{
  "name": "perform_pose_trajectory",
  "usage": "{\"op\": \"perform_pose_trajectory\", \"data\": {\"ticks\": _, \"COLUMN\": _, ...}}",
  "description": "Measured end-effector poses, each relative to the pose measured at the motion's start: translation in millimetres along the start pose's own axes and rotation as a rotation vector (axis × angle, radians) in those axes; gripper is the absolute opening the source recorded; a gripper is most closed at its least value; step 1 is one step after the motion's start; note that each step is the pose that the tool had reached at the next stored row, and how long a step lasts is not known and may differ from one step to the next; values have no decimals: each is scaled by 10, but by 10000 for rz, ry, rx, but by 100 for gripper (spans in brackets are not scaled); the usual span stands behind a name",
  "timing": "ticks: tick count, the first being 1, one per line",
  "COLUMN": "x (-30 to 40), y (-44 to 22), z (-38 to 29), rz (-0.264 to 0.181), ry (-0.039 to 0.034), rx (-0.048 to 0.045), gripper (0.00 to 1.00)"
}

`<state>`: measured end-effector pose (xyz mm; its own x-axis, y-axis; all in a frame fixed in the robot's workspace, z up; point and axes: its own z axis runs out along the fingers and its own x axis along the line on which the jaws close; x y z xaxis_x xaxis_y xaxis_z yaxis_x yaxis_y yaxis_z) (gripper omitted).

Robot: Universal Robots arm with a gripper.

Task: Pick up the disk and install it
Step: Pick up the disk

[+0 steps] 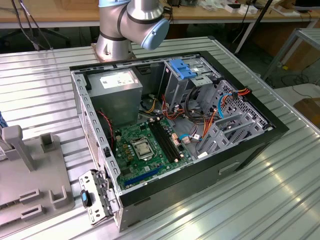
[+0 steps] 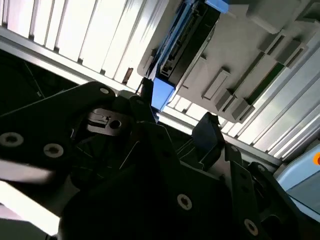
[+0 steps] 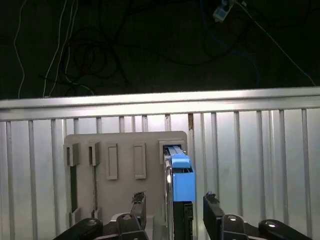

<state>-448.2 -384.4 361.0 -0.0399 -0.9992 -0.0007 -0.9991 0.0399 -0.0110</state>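
First wrist view: the hand point(image 3: 175, 212) stood wide astride the disk point(image 3: 183, 182), upright on edge in a grey holder point(image 3: 125, 145) on the bench point(image 3: 260, 150). It looked rigid, fairly heavy and shock-sensitive; its flat sides seemed the surest hold.

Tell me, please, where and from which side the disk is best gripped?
Probably across its two broad faces, near the blue end tab, coming from the end protruding from the grey holder. The disk stands on edge in a slot, leaving those faces free; the open gripper flanks them.
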Motion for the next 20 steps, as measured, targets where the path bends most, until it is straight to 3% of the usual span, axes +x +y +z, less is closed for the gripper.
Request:
{"op": "perform_pose_trajectory", "data": {"ticks": 1, "x": -8, "y": 1, "z": 24, "rz": -37, "ry": -2, "rx": 20, "gripper": 60}}
{"op": "perform_pose_trajectory", "data": {"ticks": 5, "x": -14, "y": 7, "z": 87, "rz": -352, "ry": -5, "rx": 33, "gripper": 60}}
{"op": "perform_pose_trajectory", "data": {"ticks": 15, "x": -101, "y": 53, "z": 207, "rz": -370, "ry": -5, "rx": 52, "gripper": 60}}
{"op": "perform_pose_trajectory", "data": {"ticks": 20, "x": -100, "y": 85, "z": 280, "rz": -372, "ry": -10, "rx": 189, "gripper": 60}}
